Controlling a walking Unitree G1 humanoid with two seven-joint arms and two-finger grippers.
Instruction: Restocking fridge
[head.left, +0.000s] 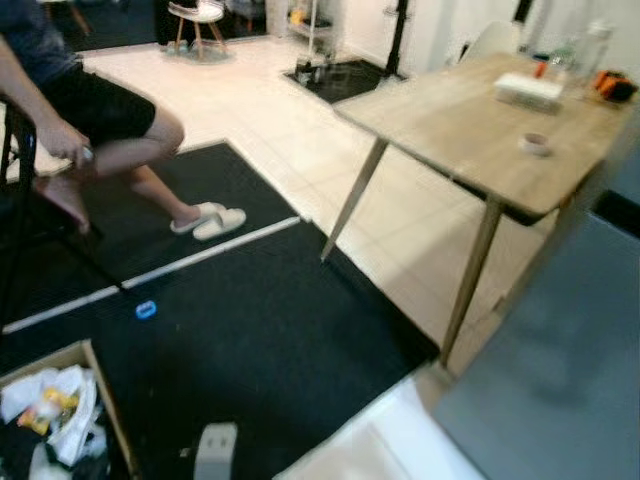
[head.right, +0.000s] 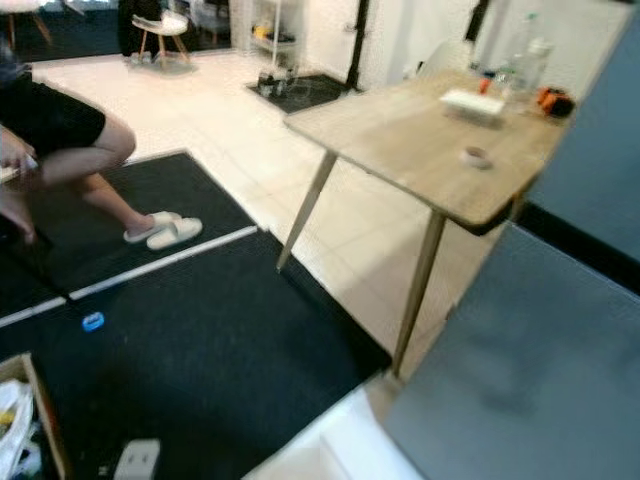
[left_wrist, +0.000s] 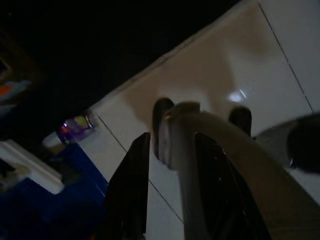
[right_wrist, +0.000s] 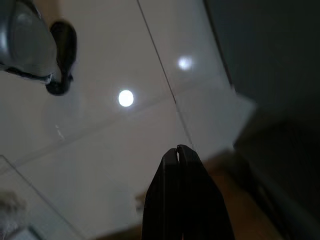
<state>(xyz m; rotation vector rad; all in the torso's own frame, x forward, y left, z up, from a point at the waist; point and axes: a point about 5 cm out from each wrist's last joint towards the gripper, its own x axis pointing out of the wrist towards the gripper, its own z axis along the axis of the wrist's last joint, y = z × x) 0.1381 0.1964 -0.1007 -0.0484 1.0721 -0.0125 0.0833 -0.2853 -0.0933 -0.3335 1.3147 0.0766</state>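
Grey fridge (head.right: 520, 370) at near right, its flat panel blurred; cannot tell whether this is the door or the side, nor whether it is open. Plain matte grey surface, no handle made out, no shelves or contents seen.

Stock source, likely: open cardboard box (head.left: 95, 385) on the black mat at near left, holding crumpled white bags and something yellow; contents too blurred to name.

Progress, as a judgement: restocking looks barely begun or between trips. Neither gripper carries an item, the box is not empty, and the head camera looks across the room, not into the fridge. Left to do: fetch an item, bring it to the fridge, place it inside.

Left gripper (left_wrist: 170, 200): fingers apart, nothing between them, hanging over pale floor tile beside the dark mat. A grey rounded part of the robot's own body crosses in front of it.

Right gripper (right_wrist: 182, 200): fingers pressed together, empty, over glossy white tile with light reflections.

Surroundings: black floor mat (head.left: 250, 340) with a white stripe and a small blue object (head.left: 146, 309) on it. Wooden table (head.left: 470, 120) at far right, just beyond the fridge, bearing a white box (head.left: 528, 90), a roll of tape (head.left: 537, 144), bottles and something orange. A person (head.left: 90, 120) sits at far left, in white slippers.
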